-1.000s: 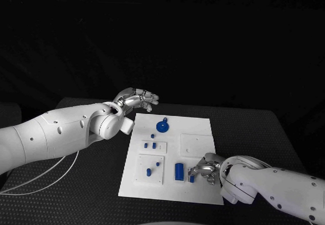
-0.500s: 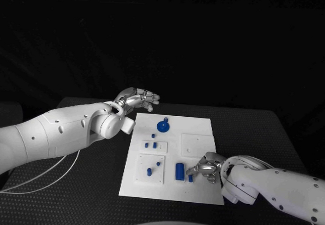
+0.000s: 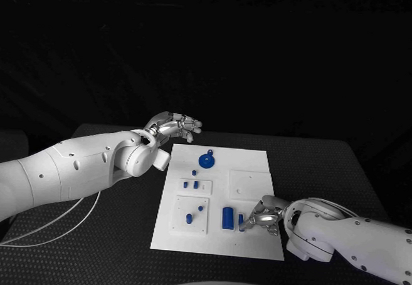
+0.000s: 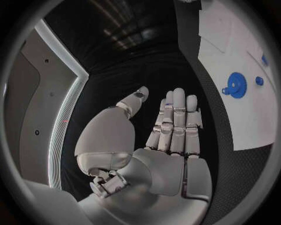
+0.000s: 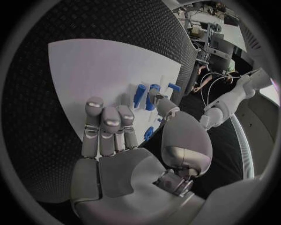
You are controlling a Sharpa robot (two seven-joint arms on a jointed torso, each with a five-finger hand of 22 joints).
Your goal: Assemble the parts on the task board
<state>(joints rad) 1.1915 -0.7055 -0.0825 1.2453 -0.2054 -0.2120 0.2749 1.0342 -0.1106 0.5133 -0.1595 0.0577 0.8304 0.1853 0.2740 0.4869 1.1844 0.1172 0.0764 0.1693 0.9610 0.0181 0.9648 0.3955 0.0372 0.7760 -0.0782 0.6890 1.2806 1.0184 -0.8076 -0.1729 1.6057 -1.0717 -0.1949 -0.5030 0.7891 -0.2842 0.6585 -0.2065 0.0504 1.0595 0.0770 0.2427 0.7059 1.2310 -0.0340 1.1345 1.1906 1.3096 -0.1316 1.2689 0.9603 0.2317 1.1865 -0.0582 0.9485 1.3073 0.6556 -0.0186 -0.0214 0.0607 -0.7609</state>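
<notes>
The white task board (image 3: 248,238) lies mid-table. On it are a blue gear (image 3: 205,159), several small blue pegs (image 3: 194,184) and a longer blue cylinder (image 3: 227,217). My right hand (image 3: 263,215) rests low over the board's near right part, fingertips beside a short blue peg (image 3: 241,219). In the right wrist view that hand (image 5: 117,140) has curled fingers over the board (image 5: 88,65) and its thumb tip by the blue pegs (image 5: 140,93), pinching nothing. My left hand (image 3: 175,126) hovers beyond the board's far left corner, holding nothing, fingers straight (image 4: 173,126); the gear (image 4: 236,85) lies off to its side.
Raised white square plates (image 3: 250,181) sit on the board, some with pegs standing in them. Black textured table (image 3: 323,165) surrounds the board on all sides. A thin white cable (image 3: 76,219) hangs under my left arm.
My right hand has drawn slightly to the right, leaving more of the short blue peg showing beside the cylinder. The left hand has not moved.
</notes>
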